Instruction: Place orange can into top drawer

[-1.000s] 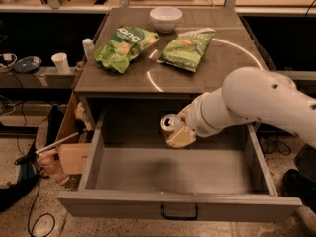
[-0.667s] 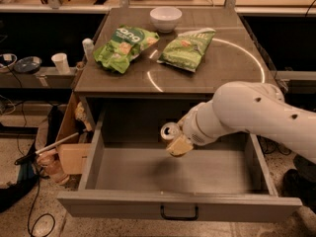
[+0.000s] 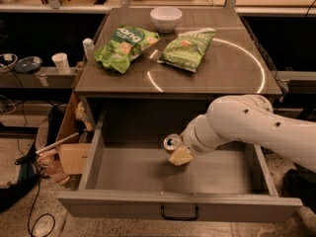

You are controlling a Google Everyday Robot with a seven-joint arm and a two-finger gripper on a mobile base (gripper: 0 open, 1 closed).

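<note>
The pincer, clenched around the tilted orange can, hung low inside the open top drawer, below the counter where a white bowl stood.

One cam, high in front, looks down into top drawer where gripper holds orange can.

On grey tabletop: white bowl near back edge, two green chip bags in front of it, left bag and right bag, lying flat and apart. White arc of light across surface. Left of table, on low shelf: white cup, dark dish. Cardboard box and black cables down on floor. Gripper low inside top drawer, clamped on orange can.
</note>
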